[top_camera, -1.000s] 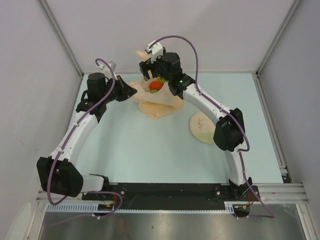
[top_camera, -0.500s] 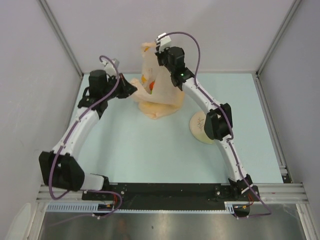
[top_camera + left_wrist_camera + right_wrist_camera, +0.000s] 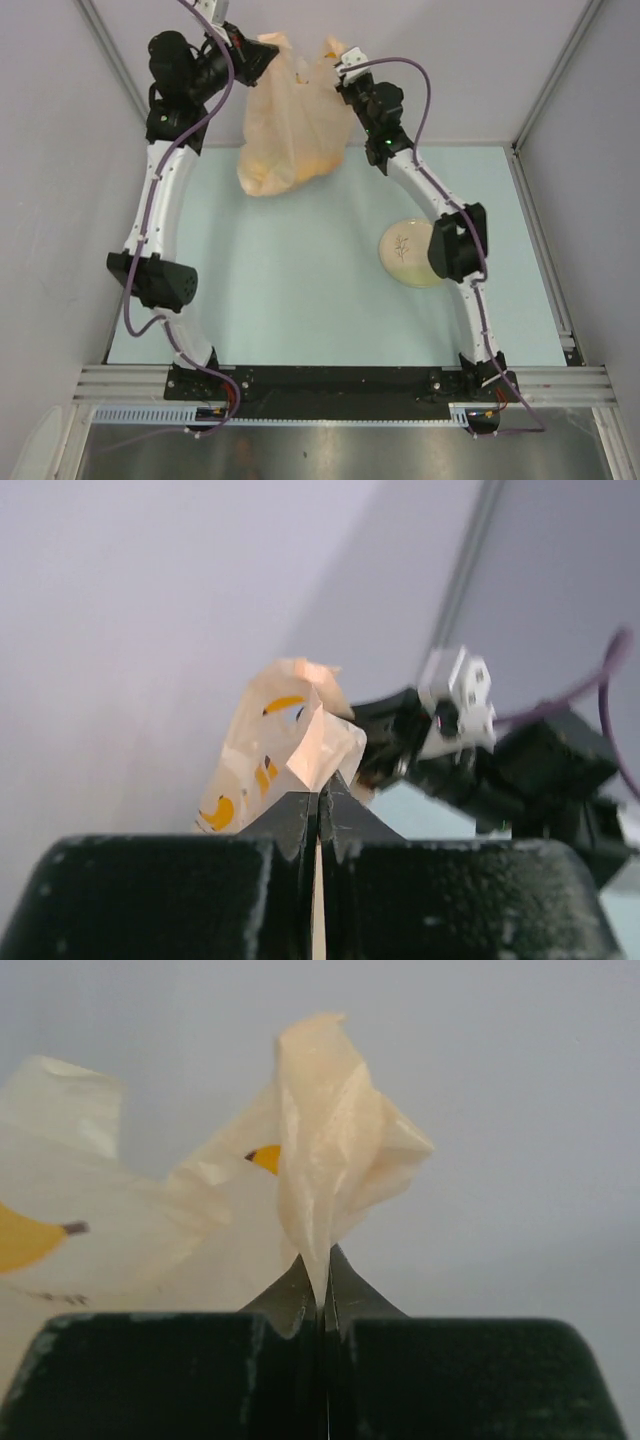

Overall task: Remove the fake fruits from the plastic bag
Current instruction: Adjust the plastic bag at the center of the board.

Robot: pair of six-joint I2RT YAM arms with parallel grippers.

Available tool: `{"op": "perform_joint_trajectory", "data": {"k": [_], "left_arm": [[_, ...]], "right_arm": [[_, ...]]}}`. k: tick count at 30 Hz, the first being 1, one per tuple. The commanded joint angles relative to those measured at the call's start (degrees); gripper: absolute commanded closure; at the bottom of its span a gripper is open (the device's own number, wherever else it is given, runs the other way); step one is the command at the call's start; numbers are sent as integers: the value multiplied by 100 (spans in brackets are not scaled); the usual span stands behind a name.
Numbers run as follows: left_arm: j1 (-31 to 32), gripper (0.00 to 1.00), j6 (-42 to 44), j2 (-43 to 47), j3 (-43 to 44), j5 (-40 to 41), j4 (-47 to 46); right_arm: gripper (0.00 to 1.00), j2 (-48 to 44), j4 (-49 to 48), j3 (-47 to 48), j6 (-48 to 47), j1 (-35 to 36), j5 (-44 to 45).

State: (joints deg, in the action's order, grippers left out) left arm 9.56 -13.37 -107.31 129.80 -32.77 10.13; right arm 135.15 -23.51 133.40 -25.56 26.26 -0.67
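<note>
Two pinches: my left tool (image 3: 262,52) and right tool (image 3: 345,80), closed tight on top corners of the plastic bag (image 3: 290,130); it hangs above the surface (image 3: 300,290); level, firm pulls should avoid tearing.

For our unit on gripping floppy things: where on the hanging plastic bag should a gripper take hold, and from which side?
Its bunched top corners, one from each side. There the plastic bag gathers into a thin fold that jaws can pinch, as the left gripper and right gripper show; the bulging body offers no edge.
</note>
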Motion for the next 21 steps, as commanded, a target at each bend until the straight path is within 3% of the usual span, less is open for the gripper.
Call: {"op": "perform_joint_trajectory", "data": {"k": [1, 2, 5, 6, 8, 11, 12, 14, 15, 18, 21], "left_arm": [[19, 100, 447, 1473, -1399, -1116, 391], [28, 100, 501, 1832, -1996, -1161, 428], [37, 100, 528, 3239, -5137, -1179, 314], [46, 100, 537, 3538, -5645, -1196, 384], [72, 100, 615, 4286, -6733, -1318, 770], [98, 100, 485, 4946, -7606, -1389, 1087], [125, 100, 371, 5026, -7723, -1424, 1105], [273, 100, 282, 5062, -7899, -1425, 1044], [300, 100, 230, 5053, -7917, -1425, 948], [327, 100, 71, 5009, -7882, -1381, 684], [336, 100, 71, 4965, -7707, -1389, 692]], "right_arm": [[100, -2534, -602, -2321, 139, -367, 217], [100, -2947, -611, -3676, 130, -420, 225], [100, -4240, 27, -5329, 183, -403, 155], [100, -4486, 396, -5977, 296, -376, 128], [100, -5067, 1556, -6378, 779, -324, -179], [100, -5394, 2655, -6844, 1035, -166, -355], [81, -5394, 2893, -6854, 1036, -104, -581], [63, -5534, 3247, -6854, 1062, -25, -575], [46, -5630, 3256, -6845, 1053, 19, -645], [18, -6210, 3326, -6723, 852, 335, -855], [16, -6773, 3554, -6573, 675, 844, -1058]]}}
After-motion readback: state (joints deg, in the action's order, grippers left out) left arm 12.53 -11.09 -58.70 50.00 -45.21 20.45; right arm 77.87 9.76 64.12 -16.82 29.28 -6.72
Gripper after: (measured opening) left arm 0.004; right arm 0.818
